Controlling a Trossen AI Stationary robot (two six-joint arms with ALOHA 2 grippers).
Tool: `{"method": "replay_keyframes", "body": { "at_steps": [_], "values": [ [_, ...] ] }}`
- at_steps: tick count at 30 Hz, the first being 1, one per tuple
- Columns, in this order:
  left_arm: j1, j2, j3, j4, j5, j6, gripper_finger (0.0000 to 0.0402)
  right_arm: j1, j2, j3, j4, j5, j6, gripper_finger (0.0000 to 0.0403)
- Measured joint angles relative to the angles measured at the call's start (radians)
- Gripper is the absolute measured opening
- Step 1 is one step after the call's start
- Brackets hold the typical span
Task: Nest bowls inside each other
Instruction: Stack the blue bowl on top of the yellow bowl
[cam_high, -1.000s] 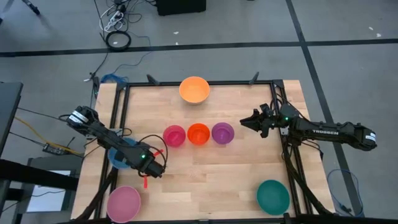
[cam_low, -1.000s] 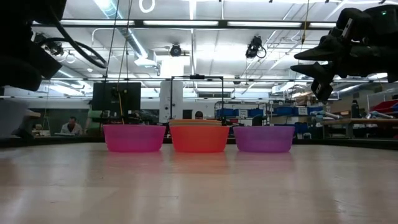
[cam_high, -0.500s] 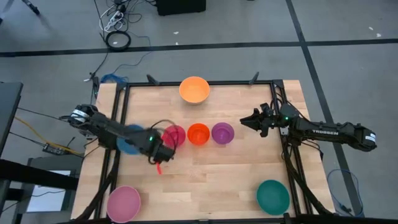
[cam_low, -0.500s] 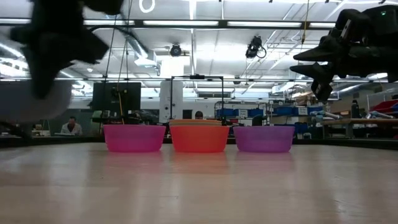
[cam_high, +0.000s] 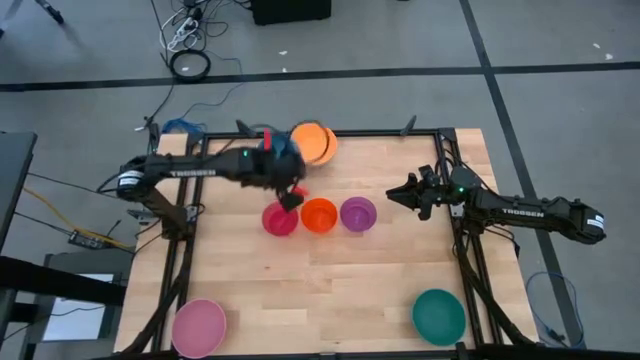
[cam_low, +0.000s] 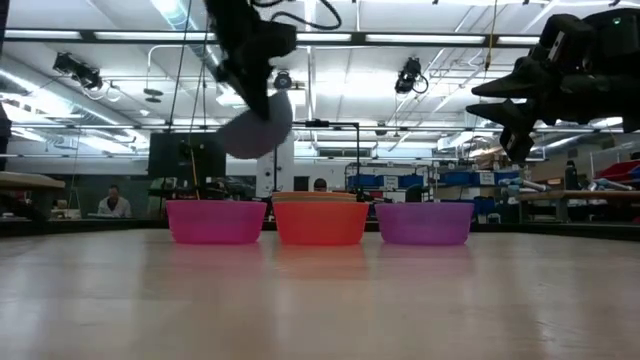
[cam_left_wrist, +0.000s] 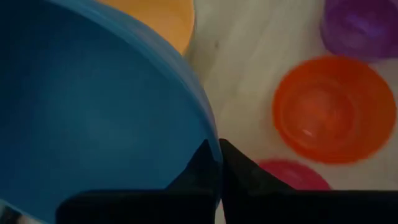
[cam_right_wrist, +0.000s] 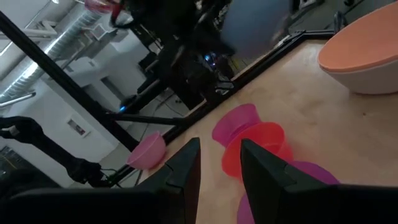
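My left gripper (cam_high: 290, 193) is shut on the blue bowl (cam_high: 288, 150) and holds it in the air, between the orange bowl (cam_high: 315, 143) at the far edge and the row of small bowls. That row stands on the table's middle: magenta (cam_high: 281, 219), red-orange (cam_high: 319, 215), purple (cam_high: 358, 212). The low view shows the blue bowl (cam_low: 258, 125) high above the row. A light pink bowl (cam_high: 199, 326) stands at the near left and a teal bowl (cam_high: 439, 314) at the near right. My right gripper (cam_high: 392, 197) waits open to the right of the purple bowl. My left gripper pinches the blue bowl's rim (cam_left_wrist: 211, 146) between its two fingers, one finger inside the bowl and one outside. The fingers slant downward from the table's left. The bowl is lifted clear and hangs tilted beside and below the fingers (cam_low: 245, 70).
Black frame rails (cam_high: 190, 200) run along the table's left, far and right sides. Bare wood (cam_high: 320, 290) lies between the small bowls and the near edge. The right wrist view also shows the orange bowl (cam_right_wrist: 367, 53) and the small bowls (cam_right_wrist: 255, 149).
My left gripper has swung from the table's near left toward the far edge and the right. It has risen and rolled on the way. The blue bowl went with it and now hangs tilted by the orange bowl, above the magenta one.
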Motion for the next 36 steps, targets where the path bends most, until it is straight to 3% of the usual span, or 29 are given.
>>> {"method": "replay_keyframes", "body": {
  "at_steps": [5, 10, 25, 36],
  "values": [
    [0.142, 0.059, 0.000, 0.079, 0.125, 0.190, 0.0006, -0.001, 0.000, 0.000, -0.001, -0.003, -0.008, 0.0103],
    [0.211, 0.175, 0.025, 0.097, 0.199, 0.321, 0.0006, -0.003, 0.001, 0.000, 0.007, -0.004, -0.016, 0.0103],
    [0.224, 0.475, 0.536, 0.007, 0.254, 0.531, 0.0006, -0.003, 0.001, 0.000, -0.008, -0.006, -0.024, 0.0103],
    [0.234, 0.646, 0.651, 0.007, 0.314, 0.580, 0.0007, -0.003, 0.001, 0.000, -0.007, -0.014, -0.026, 0.0103]
  ]
}}
